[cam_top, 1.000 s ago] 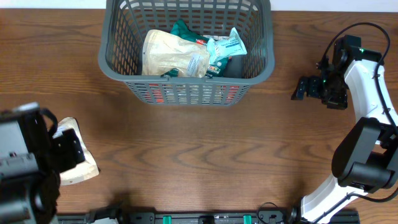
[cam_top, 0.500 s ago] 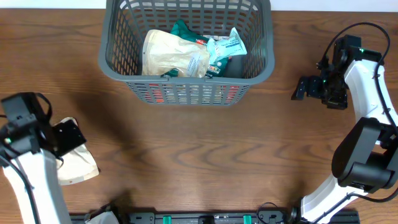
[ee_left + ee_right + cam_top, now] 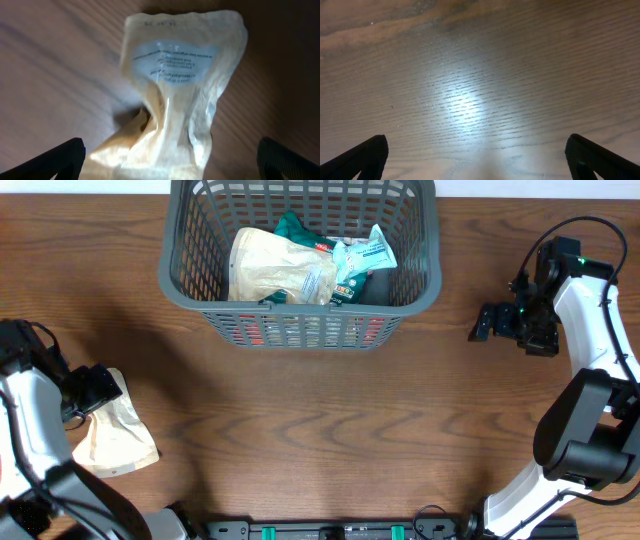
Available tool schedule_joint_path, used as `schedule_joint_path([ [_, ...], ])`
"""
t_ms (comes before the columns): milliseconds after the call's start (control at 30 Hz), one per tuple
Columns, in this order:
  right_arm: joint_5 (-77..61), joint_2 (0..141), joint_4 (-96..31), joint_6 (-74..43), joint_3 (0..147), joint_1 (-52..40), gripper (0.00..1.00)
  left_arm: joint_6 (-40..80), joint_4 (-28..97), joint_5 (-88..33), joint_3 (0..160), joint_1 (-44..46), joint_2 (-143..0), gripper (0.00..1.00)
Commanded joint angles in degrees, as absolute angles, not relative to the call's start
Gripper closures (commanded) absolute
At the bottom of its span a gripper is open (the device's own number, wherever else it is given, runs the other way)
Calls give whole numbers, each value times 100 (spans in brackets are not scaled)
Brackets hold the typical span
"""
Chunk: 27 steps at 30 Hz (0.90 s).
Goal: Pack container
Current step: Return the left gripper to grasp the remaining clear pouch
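Observation:
The container [image 3: 300, 308], a dark grey lattice basket, stands at the back centre. It holds a tan packet [image 3: 272, 268] and teal-and-white packets [image 3: 362, 258]. Another tan packet [image 3: 118, 438] with a pale label lies flat on the table at the left; the left wrist view shows this crumpled packet [image 3: 175, 95] in the middle of the frame. My left gripper [image 3: 95, 388] [image 3: 170, 165] hovers open at the packet's upper end, and the dark fingertips [image 3: 60, 159] stand wide on either side without touching it. My right gripper [image 3: 487, 321] [image 3: 480, 162] is open over bare wood at the right.
The wooden table [image 3: 330, 430] stretches between the two arms. The right arm's white links [image 3: 590, 360] curve along the right edge. A dark rail [image 3: 330, 530] runs along the front edge.
The left arm has come down toward the table, away from the camera. Its gripper has slid toward the packet's upper end, uncovering more of the packet. The right arm has not moved.

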<state>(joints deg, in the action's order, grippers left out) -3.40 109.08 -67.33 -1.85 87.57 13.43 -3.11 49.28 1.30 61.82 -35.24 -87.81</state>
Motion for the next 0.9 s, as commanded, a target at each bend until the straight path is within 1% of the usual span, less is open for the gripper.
schedule_joint_path([
  [0, -366, 10886, -6759, -75, 8753, 1341, 1, -679, 4790, 10, 6208, -3551, -9126, 1],
  [133, -366, 10886, -6799, -75, 8753, 1341, 1, -899, 4560, -108, 6208, -3551, -9535, 1],
  [433, -366, 10886, -6814, -75, 8753, 1341, 1, -943, 4106, -115, 6202, -3551, -10296, 0],
  [500, -366, 10886, -6820, -75, 8753, 1341, 1, -947, 4053, -174, 6184, -3551, -10381, 2],
  [600, -366, 10886, -6820, -75, 8753, 1341, 1, -1090, 3824, -412, 6016, -3551, -10416, 10],
  [667, -366, 10886, -6823, -75, 8753, 1341, 1, -1090, 3677, -414, 5865, -3551, -10416, 22],
  [733, -364, 10886, -6825, -75, 8753, 1341, 1, -1087, 3548, -416, 5741, -3548, -10416, 31],
  [800, -364, 10886, -6838, -73, 8753, 1341, 1, -1090, 3454, -495, 5655, -3542, -10416, 38],
  [867, -364, 10886, -6840, -73, 8753, 1341, 1, -1090, 3437, -543, 5642, -3542, -10416, 49],
])
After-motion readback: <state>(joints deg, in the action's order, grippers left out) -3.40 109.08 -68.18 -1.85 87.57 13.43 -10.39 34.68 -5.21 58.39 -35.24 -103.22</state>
